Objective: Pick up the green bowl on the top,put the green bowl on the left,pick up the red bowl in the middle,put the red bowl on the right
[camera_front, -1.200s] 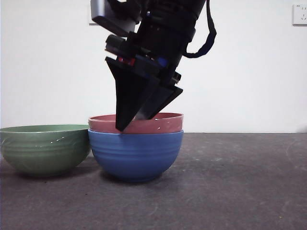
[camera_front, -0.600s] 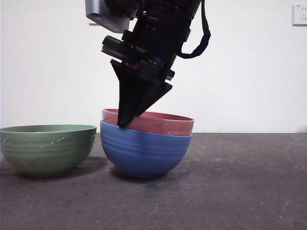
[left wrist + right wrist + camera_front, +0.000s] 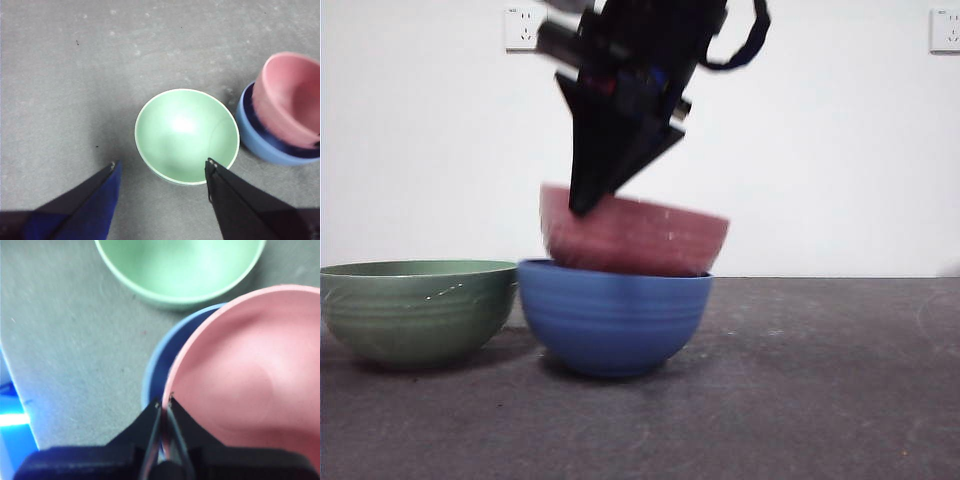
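Note:
The green bowl stands on the table at the left of the front view, empty; it also shows in the left wrist view and the right wrist view. My right gripper is shut on the rim of the red bowl and holds it tilted, partly lifted out of the blue bowl. In the right wrist view the jaws pinch the red bowl's rim. My left gripper is open and empty, high above the green bowl.
The blue bowl stands on the dark table just right of the green bowl, nearly touching it. A white wall with sockets is behind. Bare table stretches to the right of the blue bowl.
My right gripper has risen with the red bowl, lifting it tilted out of the blue bowl. The blue bowl, tipped half a second ago, sits level again and slightly further left.

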Available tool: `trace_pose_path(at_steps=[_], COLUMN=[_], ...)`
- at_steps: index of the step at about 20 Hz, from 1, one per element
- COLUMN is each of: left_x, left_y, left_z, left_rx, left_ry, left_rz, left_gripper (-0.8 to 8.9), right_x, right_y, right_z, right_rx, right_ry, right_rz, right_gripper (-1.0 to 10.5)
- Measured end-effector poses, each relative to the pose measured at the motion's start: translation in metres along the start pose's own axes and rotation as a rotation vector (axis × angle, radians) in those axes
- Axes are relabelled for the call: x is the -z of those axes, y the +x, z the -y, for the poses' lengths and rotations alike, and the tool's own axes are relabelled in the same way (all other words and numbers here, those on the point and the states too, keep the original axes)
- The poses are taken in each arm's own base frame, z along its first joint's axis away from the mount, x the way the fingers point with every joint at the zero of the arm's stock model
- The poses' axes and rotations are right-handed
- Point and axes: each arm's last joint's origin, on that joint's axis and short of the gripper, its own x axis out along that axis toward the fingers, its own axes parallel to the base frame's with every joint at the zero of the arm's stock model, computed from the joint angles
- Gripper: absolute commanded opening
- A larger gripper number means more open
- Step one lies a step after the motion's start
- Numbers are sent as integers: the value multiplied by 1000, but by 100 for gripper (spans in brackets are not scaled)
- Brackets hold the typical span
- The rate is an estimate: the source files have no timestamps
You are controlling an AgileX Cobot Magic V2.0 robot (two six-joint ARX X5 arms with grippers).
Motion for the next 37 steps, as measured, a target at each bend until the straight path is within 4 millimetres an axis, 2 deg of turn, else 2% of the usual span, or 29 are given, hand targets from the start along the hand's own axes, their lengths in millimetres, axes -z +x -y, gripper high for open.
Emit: trace_pose_path(at_steps=[5,8,10,13,16,21,25,27,30,32,35,37], left_x=[0,0,0,-1,-3,-5,-5,-5,-5,-5,-6,-7], left_y=[0,0,0,0,0,0,0,0,0,0,0,0], left_z=[0,0,0,0,1,1,1,1,1,1,1,1], left_rx=[0,0,1,9,42,49,49,50,51,53,53,53], left_ry=[0,0,0,2,5,7,7,7,7,7,9,11], left_rz=[3,3,3,11,36,50,50,50,50,50,59,71], left_gripper=[283,283,283,283,283,283,283,283,283,283,283,281], right_x=[3,23,42,74,90,87,90,92,91,89,85,83], right_y=[-50,-86,-99,-86,-59,-30,-5,5,5,0,-32,-63], right_z=[6,20,35,53,52,50,52,52,53,53,56,59], right_rx=[256,378,422,456,352,238,200,190,193,200,246,301], right_ry=[28,147,276,431,483,506,517,519,533,539,545,542], right_rz=[28,-18,-67,-145,-117,-19,-92,-122,-108,-87,40,169], right_gripper=[-12,-13,-13,-12,-13,-13,-12,33,252,252,248,241])
